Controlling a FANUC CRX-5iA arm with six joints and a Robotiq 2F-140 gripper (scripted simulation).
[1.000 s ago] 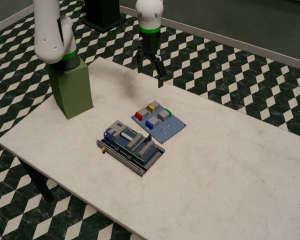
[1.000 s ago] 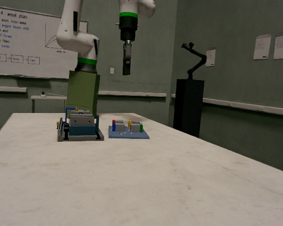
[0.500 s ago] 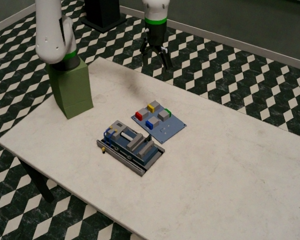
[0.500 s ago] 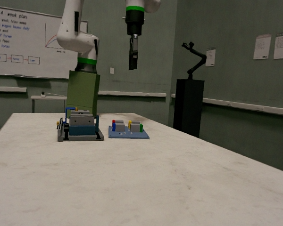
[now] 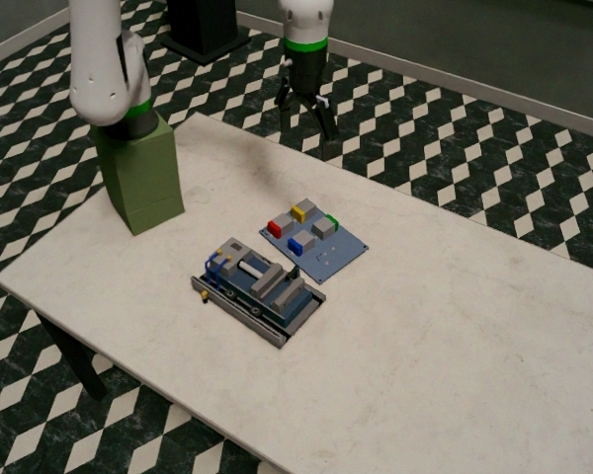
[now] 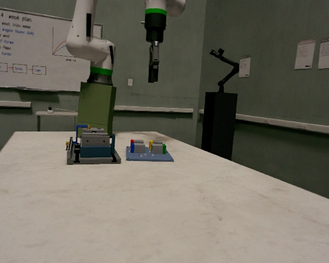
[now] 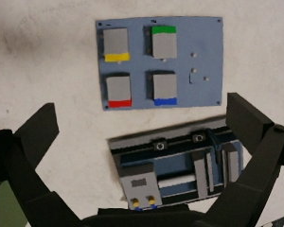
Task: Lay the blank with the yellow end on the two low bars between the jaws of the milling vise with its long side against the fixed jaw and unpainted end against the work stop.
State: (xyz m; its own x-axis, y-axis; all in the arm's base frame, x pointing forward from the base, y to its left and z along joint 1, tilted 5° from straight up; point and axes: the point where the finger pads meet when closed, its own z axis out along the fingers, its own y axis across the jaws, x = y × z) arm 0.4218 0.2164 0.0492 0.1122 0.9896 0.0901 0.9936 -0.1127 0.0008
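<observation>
The blank with the yellow end [image 5: 303, 208] [image 6: 156, 147] [image 7: 115, 44] lies on the blue plate [image 5: 340, 255] [image 6: 147, 158] [image 7: 137, 63], at its far corner. Blanks with red [image 5: 280, 224] [image 7: 118, 89], blue [image 5: 301, 241] [image 7: 164, 86] and green [image 5: 324, 226] [image 7: 164, 41] ends lie beside it on the plate. The milling vise [image 5: 258, 285] [image 6: 94, 149] [image 7: 174, 170] stands next to the plate, nothing between its jaws. The fixed jaw [image 5: 289, 296] is the end away from the blue hoses. My gripper [image 5: 308, 137] [image 6: 152, 76] [image 7: 141, 113] is open and empty, high above the table.
The arm's green base block [image 5: 140, 173] [image 6: 96, 104] stands at the middle of the table's short left edge. Three small pins [image 7: 194, 71] stick up from the plate's bare part. A black pedestal [image 6: 219, 124] with another arm stands on the floor beyond the table.
</observation>
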